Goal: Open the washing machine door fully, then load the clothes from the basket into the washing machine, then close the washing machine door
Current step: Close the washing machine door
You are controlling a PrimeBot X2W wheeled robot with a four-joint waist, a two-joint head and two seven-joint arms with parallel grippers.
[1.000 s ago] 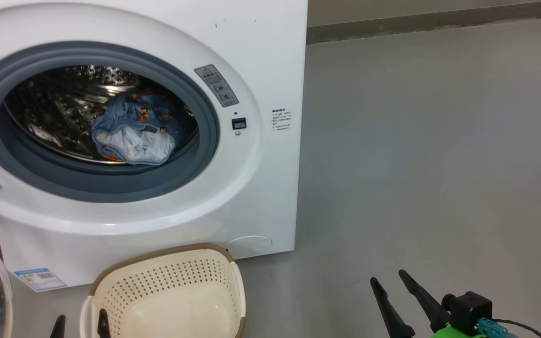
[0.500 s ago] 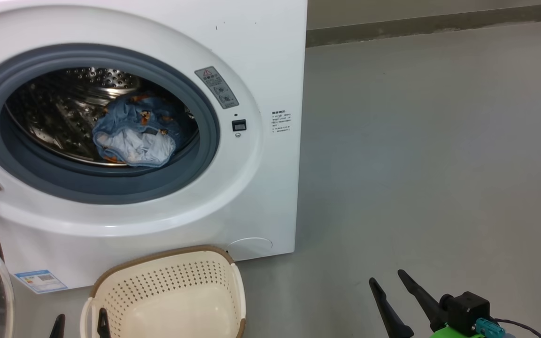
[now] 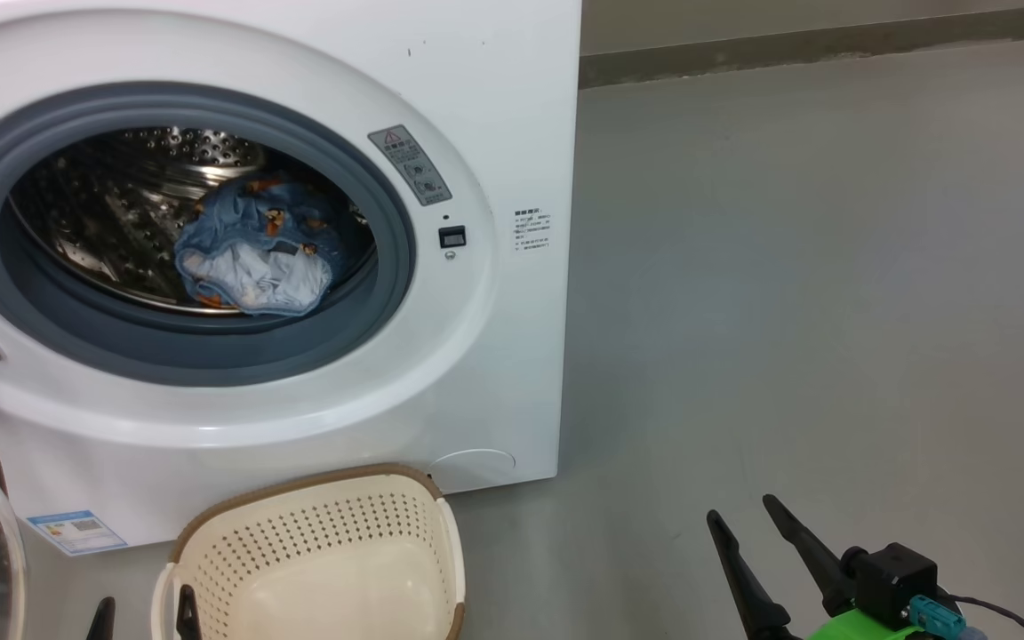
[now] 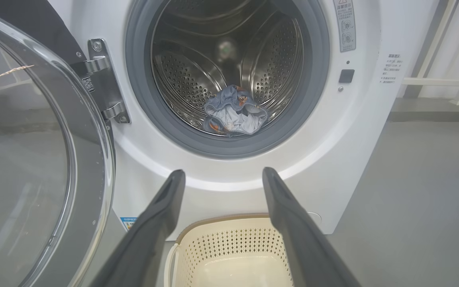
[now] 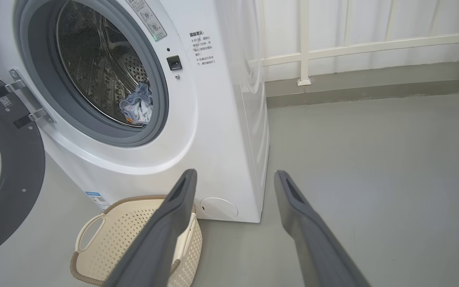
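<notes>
- the washing machine door [image 4: 34, 159] stands swung open at the left of the left wrist frame, cropped along its top and left; in the head frame only a sliver of its glass bowl and dark rim shows at the lower left edge
- the washing machine [image 3: 512, 107] is cut off at the top and left of the head frame; the print on its grey warning label [image 3: 410, 164] and on the small white sticker [image 3: 532, 229] is too small to read
- the clothes [image 3: 254, 258] lie bunched low in the steel drum [image 3: 103, 204], centre-left of the head frame; blue fabric with orange marks wraps a pale piece; how many garments there are cannot be told
- the basket [image 3: 325, 524] sits on the floor [image 3: 832, 267] just in front of the machine, at bottom centre-left; the lower edge crops its near half; the part of its inside that shows is bare cream plastic
- the left end effector [image 4: 222, 175] has its fingers spread wide and grips nothing; in the head frame only two dark tips show at the bottom edge, by the basket's left handle
- the right end effector [image 3: 741, 508], at lower right, is open and empty over the floor, well apart from the basket; its body is cropped
- against half a second earlier, the right tips sit a little higher and further right; the left tips have barely shifted; machine, clothes and basket lie as before
</notes>
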